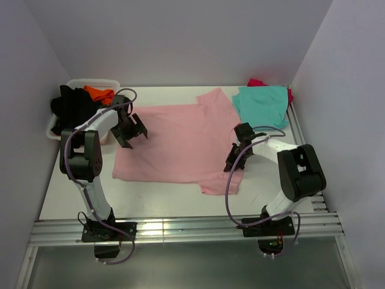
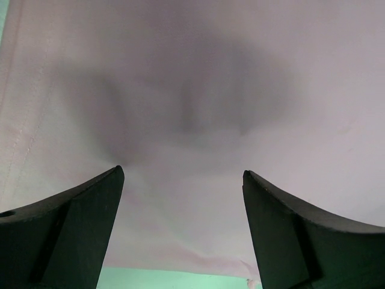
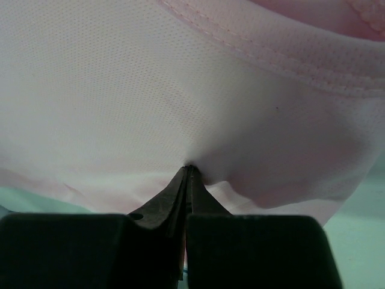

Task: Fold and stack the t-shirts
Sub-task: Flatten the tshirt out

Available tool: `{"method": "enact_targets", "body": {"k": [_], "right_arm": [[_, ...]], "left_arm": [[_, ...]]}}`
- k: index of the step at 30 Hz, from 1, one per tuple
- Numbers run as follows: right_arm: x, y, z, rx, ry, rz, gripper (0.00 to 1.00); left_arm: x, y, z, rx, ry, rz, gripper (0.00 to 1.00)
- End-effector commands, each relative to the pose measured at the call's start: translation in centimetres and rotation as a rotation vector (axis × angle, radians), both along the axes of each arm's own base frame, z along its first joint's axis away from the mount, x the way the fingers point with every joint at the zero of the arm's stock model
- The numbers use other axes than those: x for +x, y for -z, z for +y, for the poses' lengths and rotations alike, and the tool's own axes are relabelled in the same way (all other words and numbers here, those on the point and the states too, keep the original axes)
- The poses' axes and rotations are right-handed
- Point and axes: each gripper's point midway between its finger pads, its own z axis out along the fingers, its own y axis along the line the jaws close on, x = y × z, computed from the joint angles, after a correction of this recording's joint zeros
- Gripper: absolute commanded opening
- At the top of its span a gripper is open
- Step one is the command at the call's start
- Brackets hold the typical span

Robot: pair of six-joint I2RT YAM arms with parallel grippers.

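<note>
The light pink t-shirt (image 1: 180, 138) lies spread flat in the middle of the table. My left gripper (image 1: 133, 133) is open over the shirt's left edge; in the left wrist view (image 2: 180, 171) its jaws stand wide apart above the pink cloth (image 2: 192, 90). My right gripper (image 1: 233, 158) is at the shirt's right edge near the lower sleeve, and in the right wrist view (image 3: 189, 167) it is shut on a pinch of pink cloth (image 3: 120, 90). The teal t-shirt (image 1: 261, 103) lies folded at the back right on top of the magenta one (image 1: 257, 82). The black (image 1: 72, 105) and orange (image 1: 99, 93) t-shirts sit in the basket.
A white plastic basket (image 1: 90, 83) stands at the back left, close to my left arm. Walls enclose the table on three sides. A metal rail (image 1: 180, 229) runs along the near edge.
</note>
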Motion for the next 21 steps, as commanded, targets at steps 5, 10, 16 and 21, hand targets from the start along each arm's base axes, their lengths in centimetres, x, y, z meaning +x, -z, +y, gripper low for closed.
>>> {"method": "enact_targets", "body": {"k": [5,10,16,21], "right_arm": [[2.6,-6.3,-3.7,-0.222,0.028,-0.103,0.52],[3.8,-15.1,-5.5,-0.305,0.061,-0.248,0.81],[-0.1,-16.8,-5.5,-0.280,0.027,-0.330,0.76],[-6.5,-12.9,-5.7,-0.238,-0.040,-0.225,0.78]], "left_arm": [[2.1,-9.2,-0.2,0.005,-0.014,-0.200,0.89],[0.2,-15.5,0.3,0.043,0.012,-0.384,0.99],[-5.8,-13.4,-2.3,-0.191,-0.026,-0.484,0.97],[-7.4,-10.4,-1.6,-0.012,0.083,-0.300,0.66]]}}
